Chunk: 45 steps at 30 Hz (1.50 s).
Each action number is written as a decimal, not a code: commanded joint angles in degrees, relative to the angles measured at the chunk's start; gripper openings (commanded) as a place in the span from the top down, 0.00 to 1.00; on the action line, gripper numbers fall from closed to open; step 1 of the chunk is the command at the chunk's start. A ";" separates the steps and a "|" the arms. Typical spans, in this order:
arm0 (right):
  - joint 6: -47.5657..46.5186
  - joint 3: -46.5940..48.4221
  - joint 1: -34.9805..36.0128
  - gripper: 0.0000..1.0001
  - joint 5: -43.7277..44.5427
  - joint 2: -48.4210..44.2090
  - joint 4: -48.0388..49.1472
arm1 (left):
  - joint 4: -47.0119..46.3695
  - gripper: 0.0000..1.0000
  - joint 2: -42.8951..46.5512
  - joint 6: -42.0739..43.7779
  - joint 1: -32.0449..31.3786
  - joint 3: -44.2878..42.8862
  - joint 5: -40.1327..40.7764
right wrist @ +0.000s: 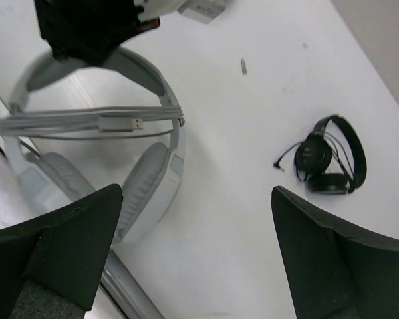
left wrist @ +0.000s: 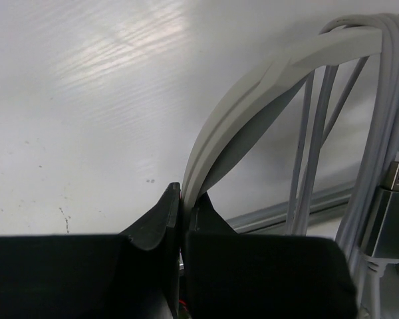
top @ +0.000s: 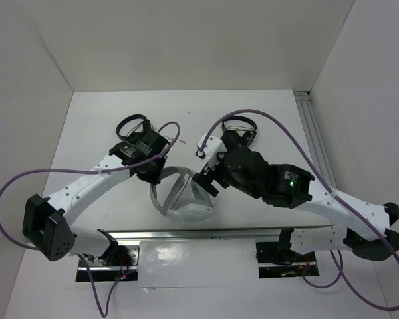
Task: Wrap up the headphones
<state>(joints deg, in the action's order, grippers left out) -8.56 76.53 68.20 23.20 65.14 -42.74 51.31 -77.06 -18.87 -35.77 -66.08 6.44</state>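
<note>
White bench (top: 253, 113) and white walls fill every view. At the middle of the near edge, between the two arms, lie the headphones (top: 183, 198). The left jaws are clamped on the headband (left wrist: 246, 106), pressed together over its thin edge. The right jaws stand wide apart and hold nothing. From them the headphones lie low and to the left, so the right arm (top: 286, 183) is just beside the set but off it.

Its cable (right wrist: 66, 123) runs in a tight bundle straight across the band's arc, the plug (right wrist: 123, 123) lying along the strands. I judge the wrapping nearly done. Whether the plug end is tucked in cannot be told. One earcup is partly hidden by the right jaws, and from above the arms cover the grip. A pair of black headphones (right wrist: 332, 156) lies well apart.
</note>
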 commanded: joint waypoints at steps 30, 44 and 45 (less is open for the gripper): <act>1.35 -7.19 -0.27 0.00 -6.58 -8.37 12.24 | -14.40 0.97 -3.53 -5.65 47.63 14.32 3.24; 2.05 -6.66 -0.27 0.00 -7.38 -7.22 12.24 | -11.85 0.37 9.10 -10.66 46.49 14.32 10.70; 3.45 -6.66 -0.27 0.00 -7.38 -7.22 13.37 | -11.85 0.24 13.12 -10.66 46.49 14.32 9.66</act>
<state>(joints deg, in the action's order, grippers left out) -6.79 69.52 68.20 16.45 58.06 -33.41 38.98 -71.53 -27.75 10.79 -50.85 14.74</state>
